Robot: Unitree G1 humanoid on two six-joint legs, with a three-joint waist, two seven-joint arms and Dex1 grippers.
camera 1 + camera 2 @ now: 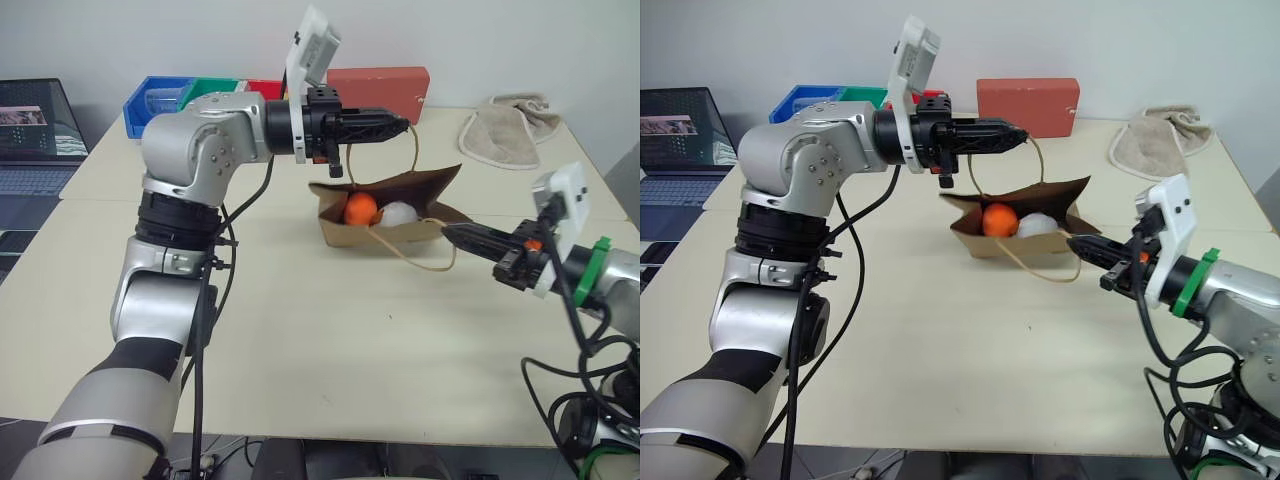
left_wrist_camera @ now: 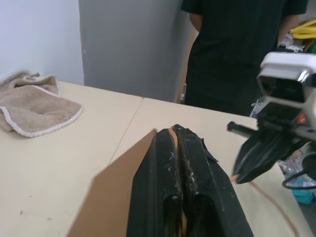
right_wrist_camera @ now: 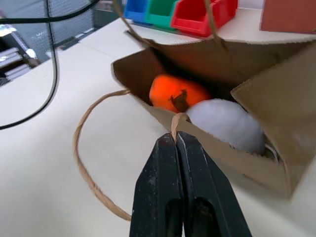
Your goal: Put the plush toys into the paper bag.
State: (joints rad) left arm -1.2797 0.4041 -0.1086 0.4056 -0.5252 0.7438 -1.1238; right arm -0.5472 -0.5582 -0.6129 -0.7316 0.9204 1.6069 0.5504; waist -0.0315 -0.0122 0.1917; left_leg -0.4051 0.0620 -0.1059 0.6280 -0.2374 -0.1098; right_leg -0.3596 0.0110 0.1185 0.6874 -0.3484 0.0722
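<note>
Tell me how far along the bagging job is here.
Both plush toys already sit inside the paper bag: the orange carrot and the white egg figure. In hand: the left hand is shut on the far handle, the right hand shut on the near handle. Nothing left to load.

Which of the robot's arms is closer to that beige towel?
Left. Its end effector is raised over the paper bag, nearer the beige towel; the right end effector is on the bag's near side.

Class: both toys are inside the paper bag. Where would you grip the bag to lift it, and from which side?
Grip the paper bag by its two looped handles, from above. The carrot and egg toy sit at its open mouth, so lifting by the handles should keep it upright.
</note>
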